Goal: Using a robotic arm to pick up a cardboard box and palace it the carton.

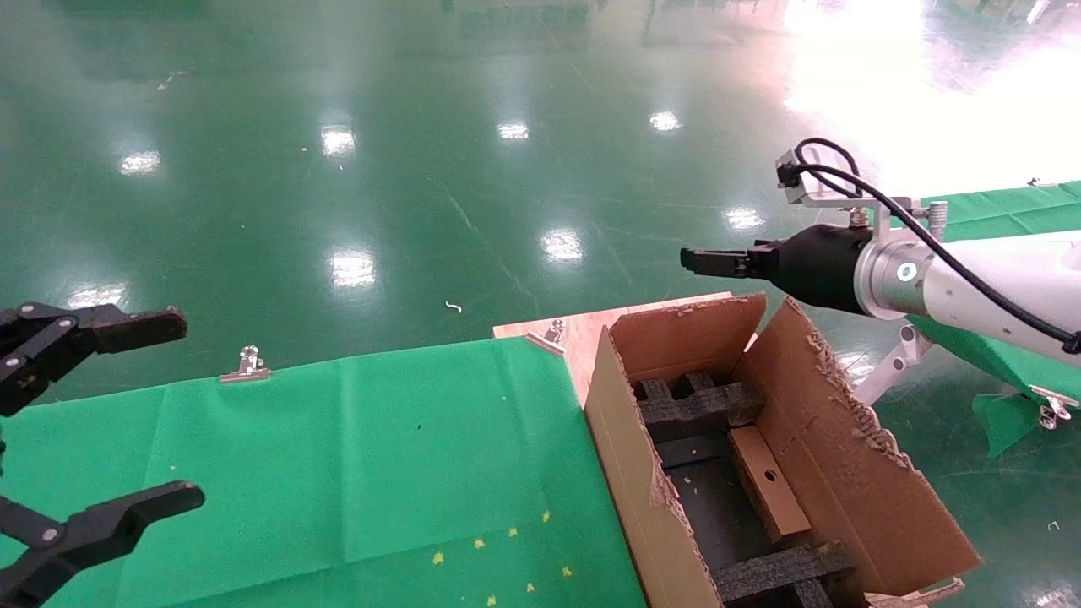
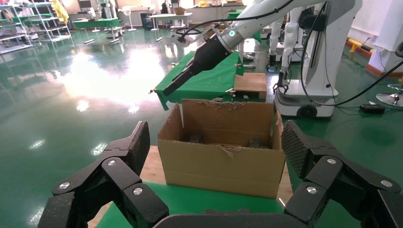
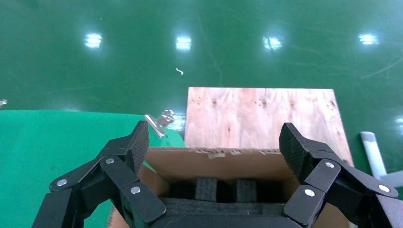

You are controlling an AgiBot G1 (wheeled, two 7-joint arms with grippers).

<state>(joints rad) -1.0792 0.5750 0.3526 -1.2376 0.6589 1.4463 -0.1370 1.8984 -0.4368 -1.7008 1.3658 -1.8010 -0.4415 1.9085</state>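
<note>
The small cardboard box point(image 1: 768, 494) with a round hole lies inside the large carton point(image 1: 625, 456), between black foam inserts point(image 1: 692, 409). The white robotic arm point(image 1: 996, 283) reaches in from the right. Its right gripper point(image 1: 697, 260) hovers above the carton's far edge, open and empty. In the right wrist view the right gripper point(image 3: 214, 142) frames the carton's far wall point(image 3: 214, 164) and foam point(image 3: 209, 187). My left gripper point(image 1: 173, 414) is open and empty at the far left over the green cloth. In the left wrist view the left gripper point(image 2: 214, 142) faces the carton point(image 2: 221, 166) and the arm point(image 2: 223, 42).
A green cloth point(image 1: 355, 456) covers the table, held by metal clips point(image 1: 247, 365). A plywood board point(image 3: 259, 116) sits under the carton. A second green-covered table point(image 1: 996, 211) stands at the right. Another robot base point(image 2: 313, 61) stands behind the carton in the left wrist view.
</note>
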